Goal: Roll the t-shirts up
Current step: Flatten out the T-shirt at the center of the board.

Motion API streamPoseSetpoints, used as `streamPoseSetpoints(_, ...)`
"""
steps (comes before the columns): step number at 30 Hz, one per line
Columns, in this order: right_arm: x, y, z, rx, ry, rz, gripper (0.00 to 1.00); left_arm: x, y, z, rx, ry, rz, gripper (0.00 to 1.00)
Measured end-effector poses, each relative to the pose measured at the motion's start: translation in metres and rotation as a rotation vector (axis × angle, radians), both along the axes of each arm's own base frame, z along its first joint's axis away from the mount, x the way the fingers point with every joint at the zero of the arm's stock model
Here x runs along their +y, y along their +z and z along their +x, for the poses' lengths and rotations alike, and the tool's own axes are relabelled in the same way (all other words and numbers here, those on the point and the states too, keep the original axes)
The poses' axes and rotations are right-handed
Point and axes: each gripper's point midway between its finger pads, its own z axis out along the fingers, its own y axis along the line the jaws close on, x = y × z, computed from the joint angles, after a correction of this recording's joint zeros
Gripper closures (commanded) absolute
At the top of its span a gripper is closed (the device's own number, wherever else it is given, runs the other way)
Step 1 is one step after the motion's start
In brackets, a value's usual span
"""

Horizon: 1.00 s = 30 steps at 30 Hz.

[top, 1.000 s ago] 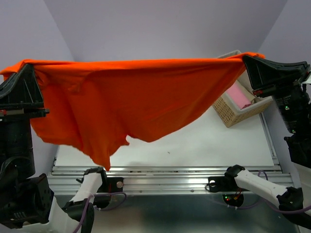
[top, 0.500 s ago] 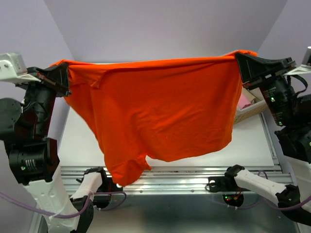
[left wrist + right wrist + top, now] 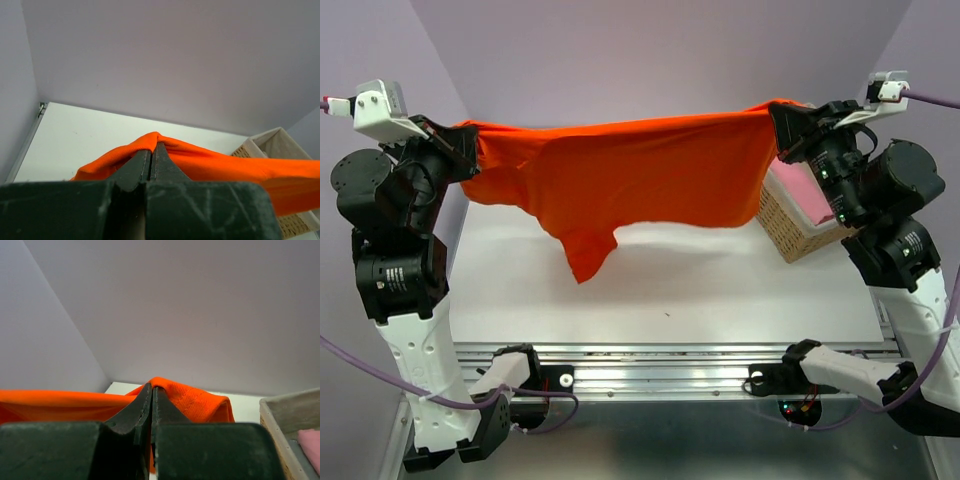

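Note:
An orange-red t-shirt [image 3: 630, 175] hangs stretched in the air between both arms, above the far half of the white table [image 3: 720, 290]. My left gripper [image 3: 462, 140] is shut on its left corner, and my right gripper [image 3: 778, 115] is shut on its right corner. A sleeve or tail droops down to the middle left [image 3: 585, 255]. In the left wrist view the shut jaws pinch a peak of orange cloth [image 3: 155, 136]. The right wrist view shows a seamed fold [image 3: 192, 397] clamped the same way. A pale pink t-shirt [image 3: 798, 190] lies in the basket.
A wicker basket [image 3: 800, 235] stands at the back right of the table, partly behind the right arm; its rim also shows in the right wrist view [image 3: 272, 430]. Purple walls close in the back and sides. A metal rail [image 3: 660, 352] runs along the near edge.
Both arms have swung away from the camera toward the back of the table, carrying the shirt with them. It now hangs lower and less taut, farther from the near edge.

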Motion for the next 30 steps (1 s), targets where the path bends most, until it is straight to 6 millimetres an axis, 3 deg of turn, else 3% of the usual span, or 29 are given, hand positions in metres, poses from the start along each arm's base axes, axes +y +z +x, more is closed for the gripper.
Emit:
streamPoseSetpoints(6, -0.008, 0.008, -0.01, -0.025, -0.011, 0.007, 0.99, -0.004, 0.011, -0.014, -0.045, -0.013, 0.007, 1.0)
streamPoseSetpoints(11, -0.022, 0.025, -0.03, -0.076, -0.014, 0.027, 0.99, -0.011, 0.028, -0.033, -0.104, -0.036, 0.015, 1.0)
streamPoseSetpoints(17, -0.042, 0.058, -0.065, -0.175, -0.008, 0.067, 0.99, -0.022, 0.065, -0.069, -0.221, -0.07, 0.037, 1.0)
streamPoseSetpoints(23, -0.05, 0.077, -0.084, -0.232, 0.01, 0.089, 0.99, -0.033, 0.108, -0.121, -0.377, -0.092, 0.073, 1.0)
streamPoseSetpoints(26, -0.05, 0.079, -0.084, -0.235, 0.009, 0.084, 0.99, -0.036, 0.114, -0.135, -0.409, -0.095, 0.085, 1.0)
streamPoseSetpoints(30, -0.041, 0.072, -0.068, -0.212, 0.002, 0.057, 0.99, -0.033, 0.102, -0.127, -0.373, -0.083, 0.084, 1.0)
